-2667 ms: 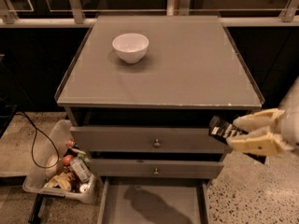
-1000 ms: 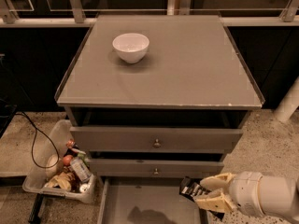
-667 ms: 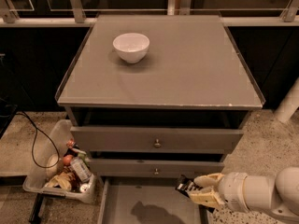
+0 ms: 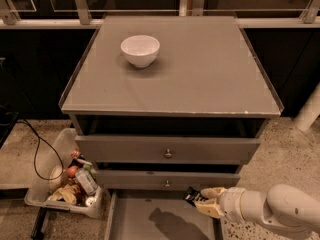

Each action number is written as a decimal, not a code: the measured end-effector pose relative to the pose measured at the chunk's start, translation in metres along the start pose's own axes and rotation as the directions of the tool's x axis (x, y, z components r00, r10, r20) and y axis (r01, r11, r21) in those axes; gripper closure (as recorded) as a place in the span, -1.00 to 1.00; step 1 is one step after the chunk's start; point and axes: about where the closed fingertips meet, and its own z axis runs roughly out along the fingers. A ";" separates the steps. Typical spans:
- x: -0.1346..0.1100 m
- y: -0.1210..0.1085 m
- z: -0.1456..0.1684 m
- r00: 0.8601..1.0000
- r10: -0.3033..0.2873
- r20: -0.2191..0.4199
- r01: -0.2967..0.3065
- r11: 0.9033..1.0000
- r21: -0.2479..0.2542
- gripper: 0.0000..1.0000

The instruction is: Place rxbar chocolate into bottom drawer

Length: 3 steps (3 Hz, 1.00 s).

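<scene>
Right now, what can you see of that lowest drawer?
The bottom drawer is a wide, shallow gray tray, pulled open beneath two knobbed drawers. Its flat floor carries only a dark shadow. Over its right rear corner the gripper holds the black rxbar chocolate; contact with the drawer cannot be told.

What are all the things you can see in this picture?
Bowl: one, white, on the cabinet top, back left.
Cabinet: one, gray, middle of the view.
Upper drawers: two, gray, with small round knobs, under the top.
Bottom drawer: one, gray, pulled open near the floor.
Snack bar: one, black, over the bottom drawer's right side.
Bin: one, clear plastic, holding odds and ends, on the floor to the left.
Cable: one, black, by the bin.
Gripper: one, pale, holding the snack bar.
Arm: one, white, lower right.
</scene>
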 end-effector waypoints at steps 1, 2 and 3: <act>0.039 -0.011 0.028 1.000 -0.005 -0.004 0.005 1.000 0.025 1.00; 0.039 -0.011 0.028 1.000 -0.004 -0.004 0.004 1.000 0.025 1.00; 0.045 -0.014 0.034 1.000 0.008 -0.013 -0.008 0.999 0.034 1.00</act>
